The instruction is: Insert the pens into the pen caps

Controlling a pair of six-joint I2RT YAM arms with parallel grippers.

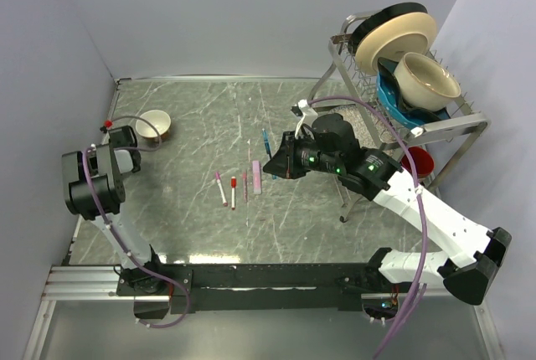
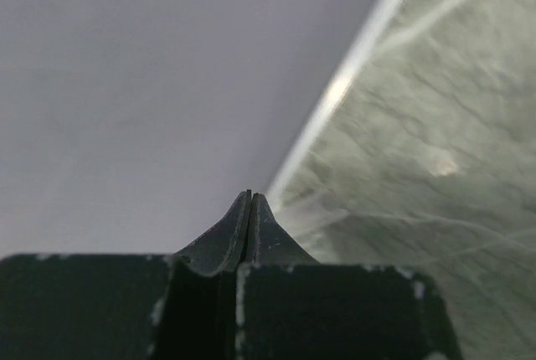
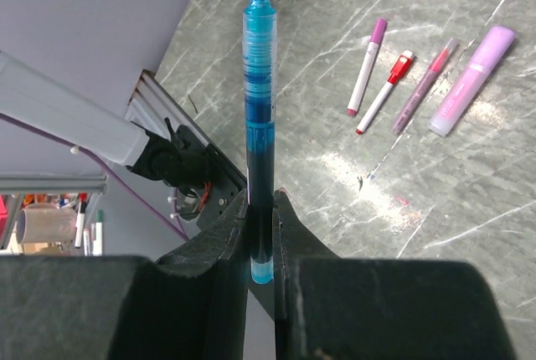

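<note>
— Desk (image 1: 193, 117) finish?
— Grey, veined, stone-like; four pens (image 3: 382, 96) lie side by side on it.
— Hands?
— Closed left hand (image 2: 250, 205), empty; right hand (image 3: 261, 213) grips translucent cylindrical blue pen (image 3: 260, 84) by its end.

Top camera high, looking down; wrist cameras close; all share table (image 1: 193, 117).

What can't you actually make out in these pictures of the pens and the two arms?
- Right wrist view: the bottom end of the blue pen, buried between the right fingers.
- Left wrist view: the table is blurred, and no pens are in frame past the shut left fingers.
- Top view: the row of pens is too small to tell which ends are capped.
</note>
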